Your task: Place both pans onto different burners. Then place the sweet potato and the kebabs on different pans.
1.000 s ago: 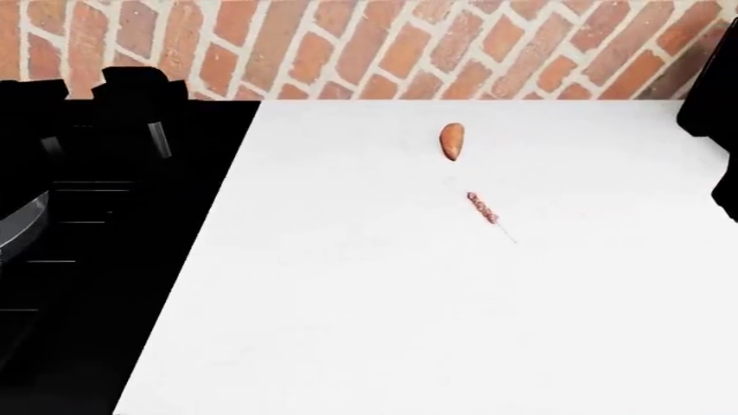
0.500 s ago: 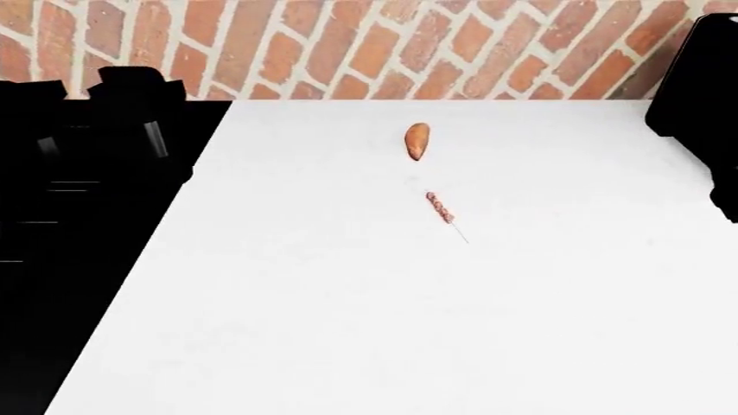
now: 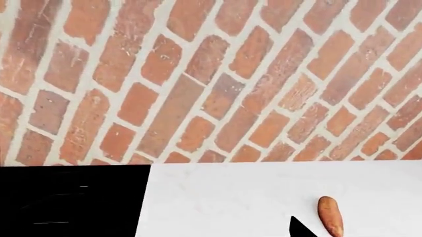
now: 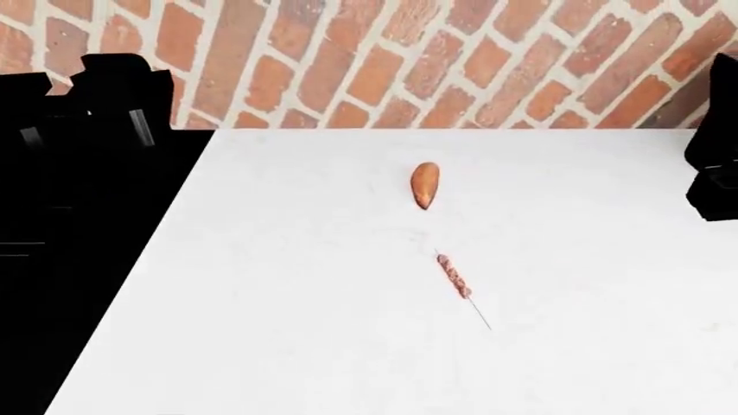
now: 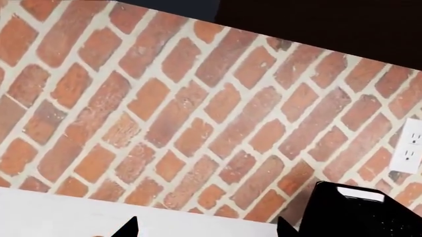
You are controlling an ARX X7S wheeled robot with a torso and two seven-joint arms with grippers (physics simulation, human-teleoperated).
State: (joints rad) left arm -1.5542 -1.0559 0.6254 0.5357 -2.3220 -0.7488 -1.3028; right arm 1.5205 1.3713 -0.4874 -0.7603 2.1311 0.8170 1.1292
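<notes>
Sweet potato (image 4: 424, 185) and kebabs (image 4: 454, 276) lie on the white counter (image 4: 289, 303) in front of us, well apart from the black range (image 4: 69, 225) at our left. From the head view the sweet potato sits farther back, toward the brick wall (image 4: 381, 60), and the kebabs lie nearer us and slightly to the right, the thin skewer tip pointing toward us; the two do not touch. Nothing else rests on the counter between them and the range. We cannot make out the pans or the burner grates in the range's dark mass.

Our left gripper (image 3: 300, 229) shows only as a dark fingertip just beside the sweet potato (image 3: 330, 216) in its wrist view; we cannot tell how wide it stands. Our right gripper (image 5: 205, 228) shows two dark fingertips spread apart with nothing between them, facing the brick wall, a white wall outlet (image 5: 408, 152) and a black appliance (image 5: 359, 210).
</notes>
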